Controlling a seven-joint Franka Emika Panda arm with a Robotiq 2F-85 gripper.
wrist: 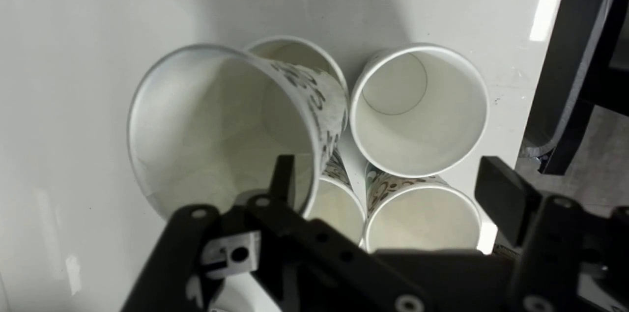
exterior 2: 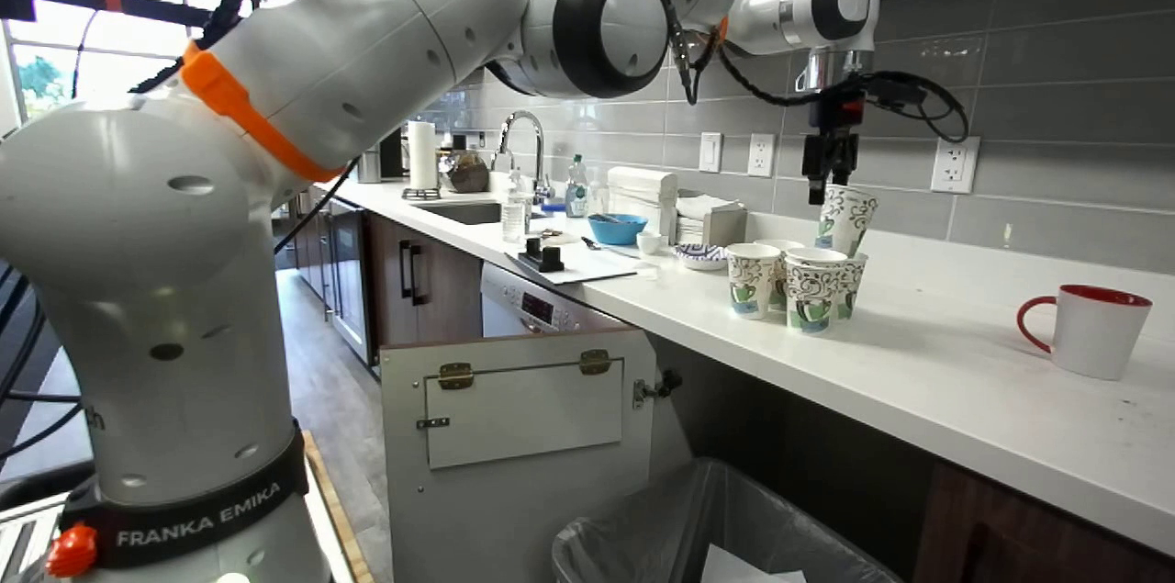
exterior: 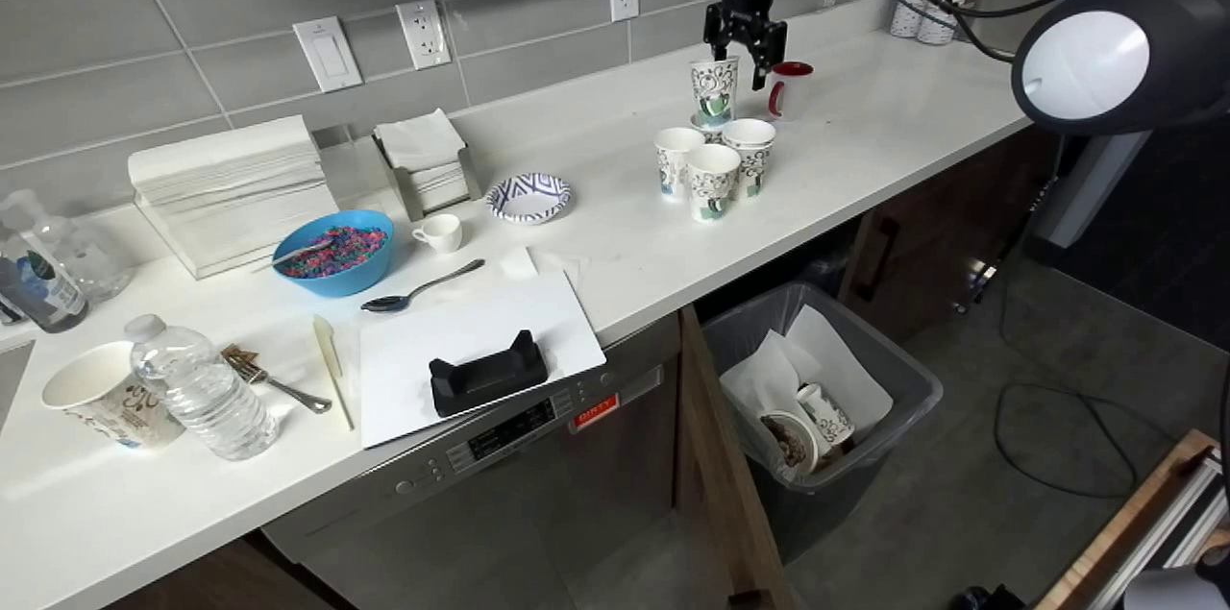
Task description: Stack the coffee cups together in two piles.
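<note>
White tapered paper cups with green logos [exterior: 712, 187] stand upright in a two-by-two cluster on the white countertop [exterior: 855, 139], one spot a nested pair with doubled rims [exterior: 753, 158], and another white paper cup [exterior 2: 846, 218] tilts, its base at the mouth of the back cup [exterior: 711, 135].

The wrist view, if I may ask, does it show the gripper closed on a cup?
No, the gripper stands open there, its fingers wide apart.

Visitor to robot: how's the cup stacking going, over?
Gripper open, fingers wide apart. Tilted cup above lower cup, not nested down. Other cups crowd close, might get bumped; red-rimmed mug stands apart.
</note>
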